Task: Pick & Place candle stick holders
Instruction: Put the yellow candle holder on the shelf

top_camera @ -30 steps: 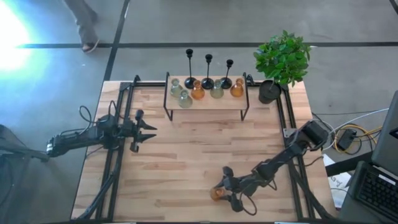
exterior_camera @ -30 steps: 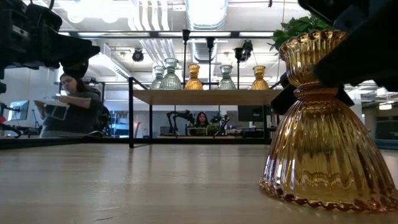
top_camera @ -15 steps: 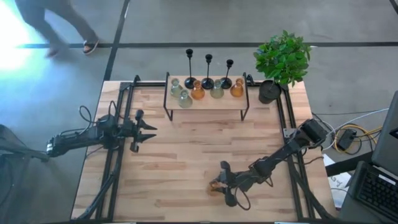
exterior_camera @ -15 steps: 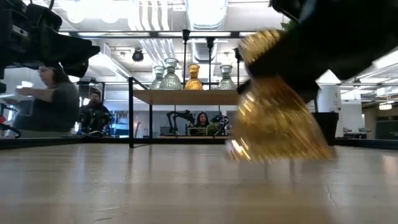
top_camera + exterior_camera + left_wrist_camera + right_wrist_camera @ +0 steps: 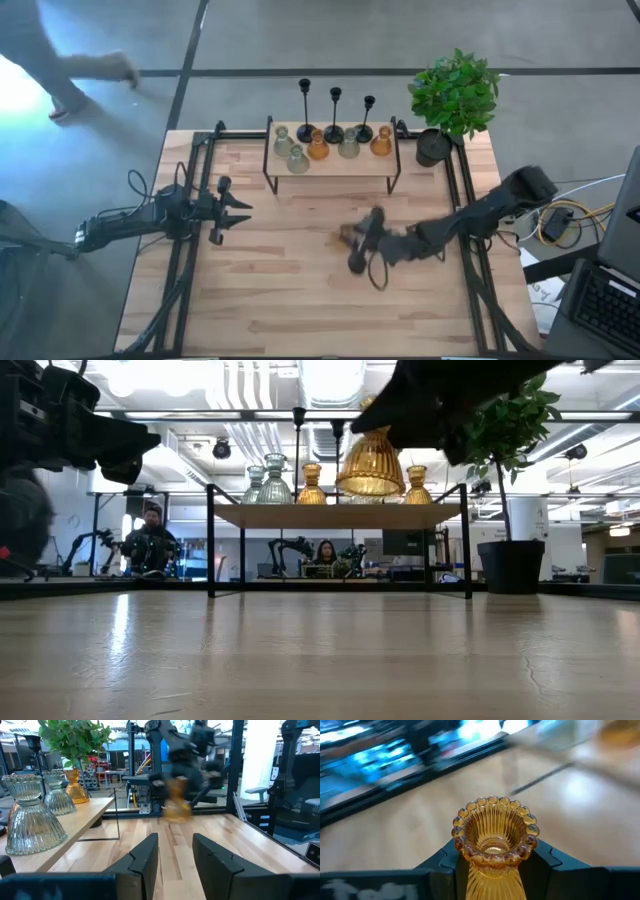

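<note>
From above, my right jaws (image 5: 352,243) hover over the middle of the table (image 5: 270,300), pinching an amber glass holder (image 5: 346,236). My left jaws (image 5: 238,212) wait near the table's left side, spread with nothing between them. The small shelf (image 5: 330,165) at the far edge carries more glass holders (image 5: 297,157) and three black candlesticks (image 5: 334,115).

From table height, the amber holder (image 5: 371,463) hangs clear of the wood, in front of the shelf.

Through my left wrist, my fingers (image 5: 145,857) stand apart and empty.

Through my right wrist, my fingers (image 5: 444,860) press both sides of the holder's ribbed neck (image 5: 495,832).
</note>
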Motion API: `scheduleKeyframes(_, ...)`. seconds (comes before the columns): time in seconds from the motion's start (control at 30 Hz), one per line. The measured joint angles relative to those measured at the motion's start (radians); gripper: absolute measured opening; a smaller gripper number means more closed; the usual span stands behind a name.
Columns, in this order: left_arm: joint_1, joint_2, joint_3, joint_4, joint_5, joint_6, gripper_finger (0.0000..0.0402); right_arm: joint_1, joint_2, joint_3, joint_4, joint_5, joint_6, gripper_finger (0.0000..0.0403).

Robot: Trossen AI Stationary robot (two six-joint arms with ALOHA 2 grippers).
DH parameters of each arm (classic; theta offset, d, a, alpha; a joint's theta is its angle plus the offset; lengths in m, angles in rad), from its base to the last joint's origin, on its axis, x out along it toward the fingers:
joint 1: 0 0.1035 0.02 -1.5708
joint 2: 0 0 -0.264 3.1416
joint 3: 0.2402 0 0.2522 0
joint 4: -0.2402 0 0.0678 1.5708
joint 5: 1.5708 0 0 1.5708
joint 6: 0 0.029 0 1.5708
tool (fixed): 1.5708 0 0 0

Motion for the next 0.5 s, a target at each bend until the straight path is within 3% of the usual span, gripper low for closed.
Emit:
scheduleKeyframes(0.13,0.000,0.000,0.000,0.000,0.000,0.000,0.0126,-0.093,-0.086,-0.002,-0.094,0.094,-0.001,0.0122)
scheduleKeyframes(0.5,0.000,0.002,0.000,0.000,0.000,0.000,0.0126,-0.318,-0.187,-0.005,-0.138,0.097,-0.013,0.0122)
